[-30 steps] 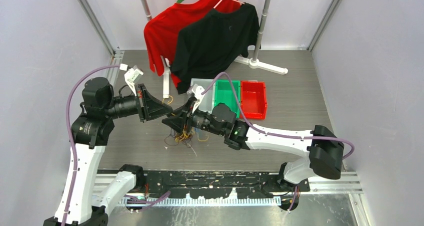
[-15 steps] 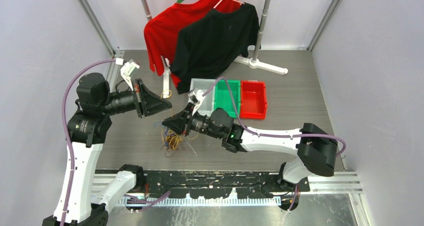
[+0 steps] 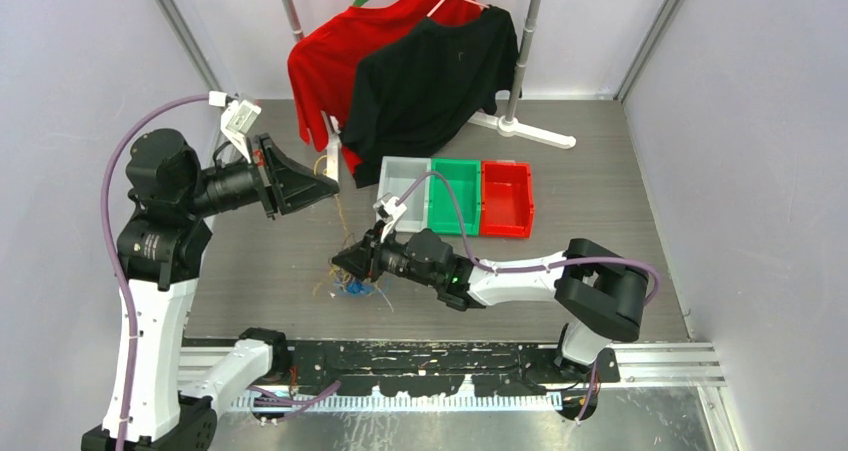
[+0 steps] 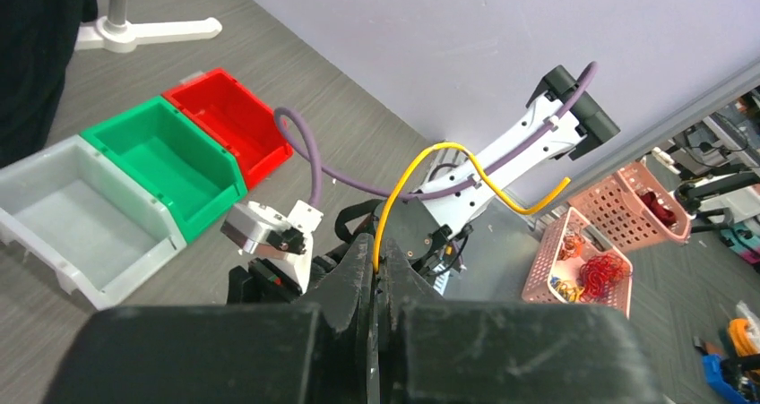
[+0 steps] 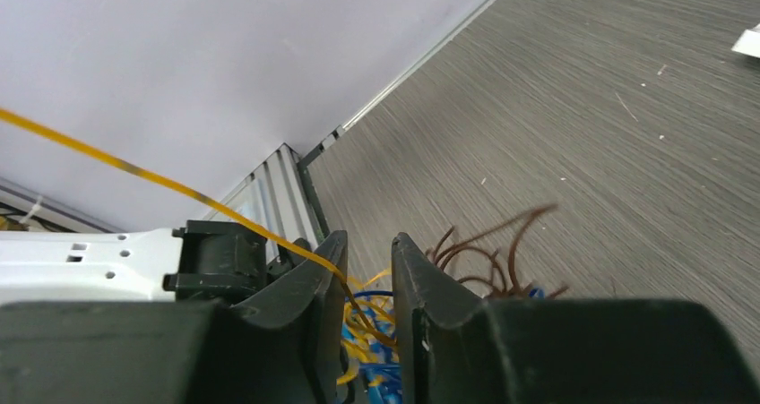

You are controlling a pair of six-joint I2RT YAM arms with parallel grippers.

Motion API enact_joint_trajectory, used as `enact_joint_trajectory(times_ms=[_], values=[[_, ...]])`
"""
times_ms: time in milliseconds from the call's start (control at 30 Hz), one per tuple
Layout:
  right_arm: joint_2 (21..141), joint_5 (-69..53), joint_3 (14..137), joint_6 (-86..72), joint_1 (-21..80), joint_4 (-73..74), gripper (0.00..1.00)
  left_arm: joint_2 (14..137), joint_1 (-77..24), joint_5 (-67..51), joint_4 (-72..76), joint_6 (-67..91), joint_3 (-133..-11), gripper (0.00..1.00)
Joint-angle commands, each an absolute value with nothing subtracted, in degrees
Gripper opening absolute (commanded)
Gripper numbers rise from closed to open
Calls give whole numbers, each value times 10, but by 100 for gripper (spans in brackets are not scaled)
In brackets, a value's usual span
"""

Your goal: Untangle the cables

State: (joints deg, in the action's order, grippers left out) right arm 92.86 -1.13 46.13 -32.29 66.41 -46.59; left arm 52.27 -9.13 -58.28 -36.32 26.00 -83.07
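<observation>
One yellow cable (image 4: 444, 146) is pinched between the left fingers (image 4: 351, 279), which are shut tight on it, and it is held high above the surface (image 3: 600, 211). Its free end is seen looping up and away in the left wrist view, while the other part is drawn down in a taut line to the tangle (image 3: 352, 287). That tangle, the rest of the cables in yellow, blue and brown, is hanging above the surface beyond the arms' bases, left of centre, near the grey end of the row of bins (image 3: 455, 196) but apart from it. The right fingers (image 5: 305, 287) are set low over the tangle and parted by a narrow gap. Yellow and blue strands are seen in that gap and the taut yellow line runs in against one tip; whether anything is truly gripped there cannot be told. Brown cables (image 5: 493, 243) are splayed loose beside them. The step in hand is judged to be the pulling-out of one yellow strand, lifted on the left with the knot kept down on the right. The next move, it seems, calls for the tangle to be pinned firmly and the yellow cable drawn up and away until its end slips free, with care that the whole clump is not dragged along. No brand, label or writing can be read anywhere.
</observation>
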Motion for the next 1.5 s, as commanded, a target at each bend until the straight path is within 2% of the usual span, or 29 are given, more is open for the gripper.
enact_joint_trajectory(times_ms=[0,300,467,700,967,1133,1233,1367,1467], values=[[938,31,448,-327,667,-500,31,529,-93,-582,-319,249,-885,0],[985,94,443,-322,667,-491,40,546,-93,-477,-312,172,-980,0],[1009,106,439,-319,668,-498,52,551,-93,-408,-282,154,-1006,0],[1027,136,440,-302,677,-481,54,568,-93,-318,-238,157,-1041,0],[1060,156,443,-299,684,-473,63,612,-93,-202,-182,146,-1135,0],[1072,176,440,-299,688,-462,64,628,-93,-139,-175,137,-1170,0],[1042,202,427,-293,688,-461,68,613,-93,-180,-206,137,-1138,0],[966,204,412,-274,687,-431,78,564,-93,-223,-231,133,-1026,0],[907,188,413,-254,687,-382,82,532,-93,-244,-257,125,-950,0]])
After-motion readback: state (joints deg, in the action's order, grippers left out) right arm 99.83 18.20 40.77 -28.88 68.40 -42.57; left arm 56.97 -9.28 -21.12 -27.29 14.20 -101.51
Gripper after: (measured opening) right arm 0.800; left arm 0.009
